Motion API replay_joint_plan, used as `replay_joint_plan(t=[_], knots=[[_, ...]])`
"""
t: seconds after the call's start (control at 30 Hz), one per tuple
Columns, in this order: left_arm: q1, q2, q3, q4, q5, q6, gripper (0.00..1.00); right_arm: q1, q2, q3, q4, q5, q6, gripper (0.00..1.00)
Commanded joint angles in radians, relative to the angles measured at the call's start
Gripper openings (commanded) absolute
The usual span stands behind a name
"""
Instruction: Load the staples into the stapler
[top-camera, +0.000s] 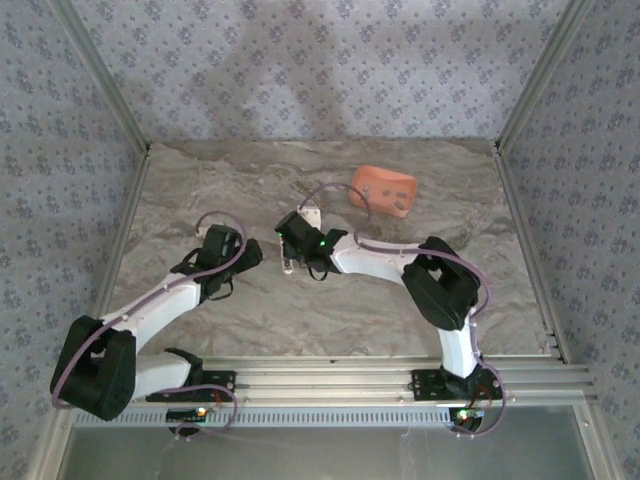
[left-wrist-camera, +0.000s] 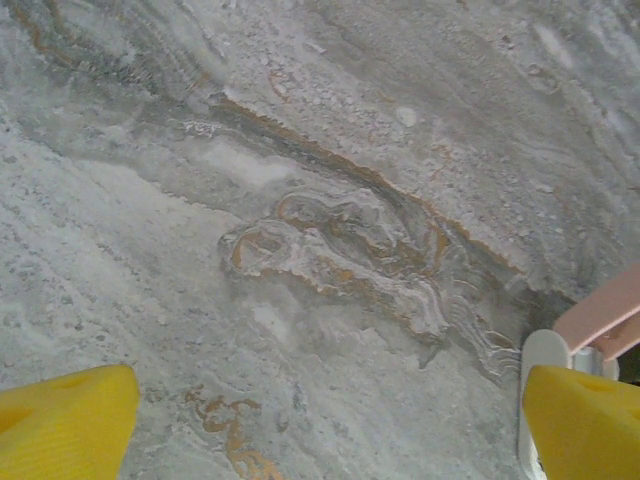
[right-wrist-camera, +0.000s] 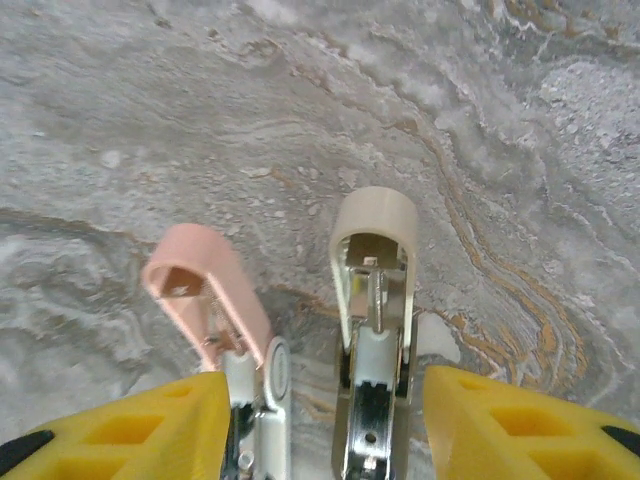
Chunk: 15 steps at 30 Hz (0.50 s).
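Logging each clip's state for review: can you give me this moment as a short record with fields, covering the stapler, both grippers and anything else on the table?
stapler: lying on the table, swung open, pink top arm splayed beside the white base
right gripper: open, one finger on each side of the stapler
left gripper: wide open over bare table, stapler's end just beside one finger
tray: salmon-orange, far side of the table, apart from both arms
staples in the rail: cannot tell
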Motion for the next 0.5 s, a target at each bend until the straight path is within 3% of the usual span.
replay_joint_plan(t=[0.0, 0.27, 0.47], knots=[[0.007, -0.037, -0.029, 0.049, 0.051, 0.026, 0.98, 0.009, -0.075, -0.045, -0.021, 0.029, -0.013, 0.54], [0.005, -0.035, -0.026, 0.117, 0.224, 0.115, 0.91, 0.000, -0.198, -0.125, -0.061, -0.039, -0.016, 0.53], [-0.023, 0.100, 0.089, 0.055, 0.274, 0.157, 0.86, -0.069, -0.336, -0.284, 0.006, -0.136, -0.011, 0.54]])
